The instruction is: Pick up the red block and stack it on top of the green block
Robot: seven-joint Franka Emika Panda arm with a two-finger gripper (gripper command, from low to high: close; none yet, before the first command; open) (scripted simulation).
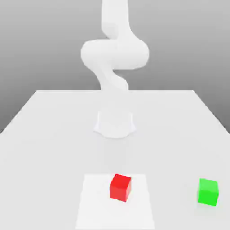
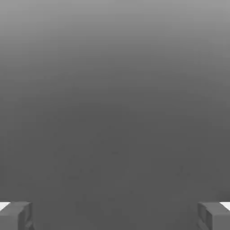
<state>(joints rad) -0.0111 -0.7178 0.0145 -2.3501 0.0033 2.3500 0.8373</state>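
A red block (image 1: pixel 121 187) rests on a lighter white square patch (image 1: pixel 94 206) near the table's front, in the exterior view. A green block (image 1: pixel 208 192) sits on the table toward the exterior view's right, well apart from the red one. The white arm (image 1: pixel 114 56) rises from its base (image 1: pixel 115 124) at the table's middle and leaves the frame at the top. In the hand view my gripper (image 2: pixel 115 215) is open: its two grey fingertips (image 2: pixel 16 215) stand far apart with nothing between them, against a plain grey background.
The white table (image 1: pixel 54 126) spreads wide around the arm's base. Its far edge runs behind the arm, and the side edges slope outward toward the front.
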